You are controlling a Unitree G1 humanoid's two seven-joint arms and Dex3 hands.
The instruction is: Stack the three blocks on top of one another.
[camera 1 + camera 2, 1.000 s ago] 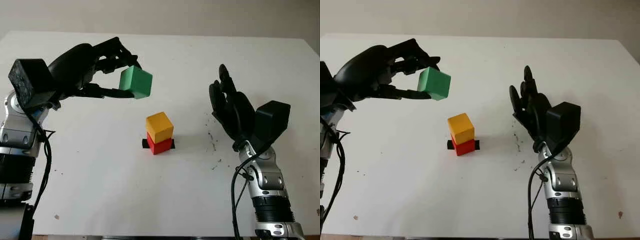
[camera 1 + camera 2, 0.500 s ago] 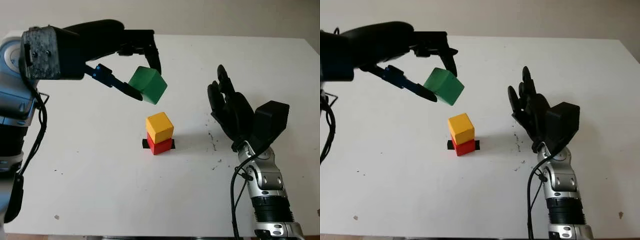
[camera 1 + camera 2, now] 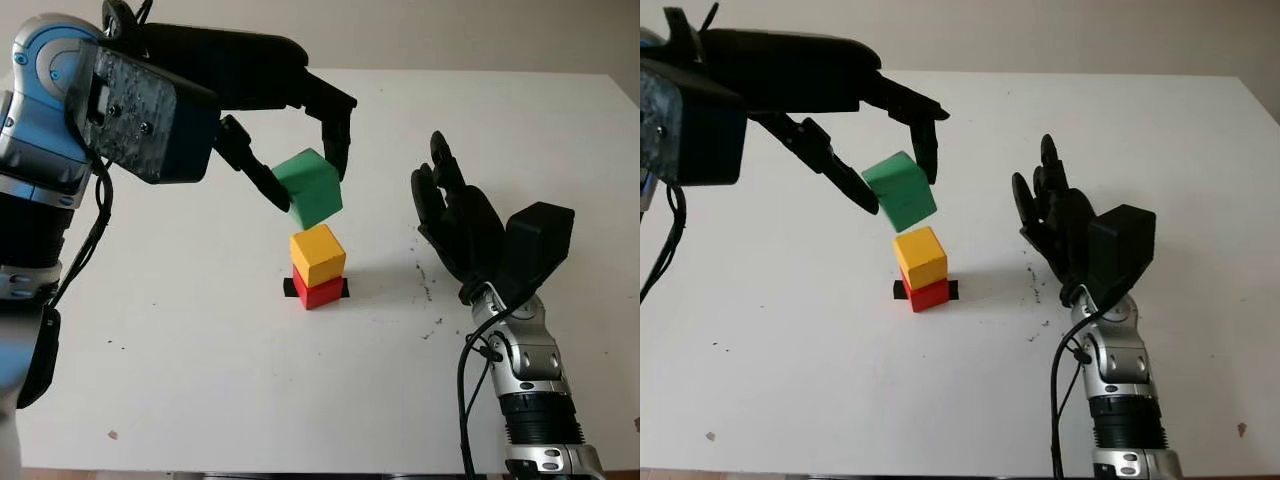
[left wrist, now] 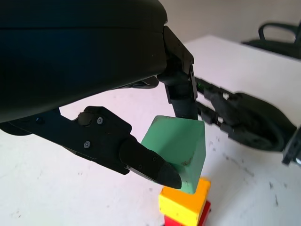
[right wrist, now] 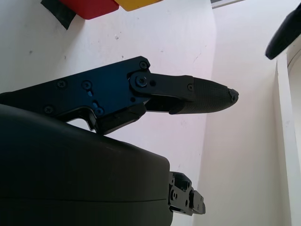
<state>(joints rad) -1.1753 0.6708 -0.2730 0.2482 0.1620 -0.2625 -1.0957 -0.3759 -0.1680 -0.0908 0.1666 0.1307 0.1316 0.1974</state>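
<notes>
I'm holding the green block point(image 3: 310, 188) pinched in my left hand point(image 3: 300, 150), tilted, just above the yellow block point(image 3: 318, 254) sitting on the red block point(image 3: 320, 291). Needs levelling and centring before I release. Right hand point(image 3: 462, 225) is open, hovering beside the stack.

The held block point(image 3: 311, 188) hangs just above two stacked blocks point(image 3: 318, 266).

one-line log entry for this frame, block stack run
left hand: shut on green block, tilted, just above yellow block | yellow on red block | right hand: open, beside stack | stage: placing third block
</notes>
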